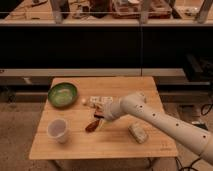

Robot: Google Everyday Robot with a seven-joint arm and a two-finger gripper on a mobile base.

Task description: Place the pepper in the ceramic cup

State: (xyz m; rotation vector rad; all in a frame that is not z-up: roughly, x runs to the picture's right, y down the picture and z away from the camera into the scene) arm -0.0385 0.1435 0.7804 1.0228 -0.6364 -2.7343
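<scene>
The pepper [92, 125] is a small dark red-brown tapered thing lying on the wooden table [115, 147], near its middle. The ceramic cup [57, 130] is a plain white cup standing upright at the front left, about a hand's width left of the pepper. My gripper [100, 116] reaches in from the right on a white arm [160, 120] and sits over the pepper's upper right end, still well above it. It covers part of the pepper and whatever lies just behind it.
A green bowl [63, 94] stands at the back left. A pale flat packet [100, 101] and a small white item [84, 101] lie behind the gripper. A light wrapped packet [138, 133] lies at the front right. Dark shelving runs behind the table.
</scene>
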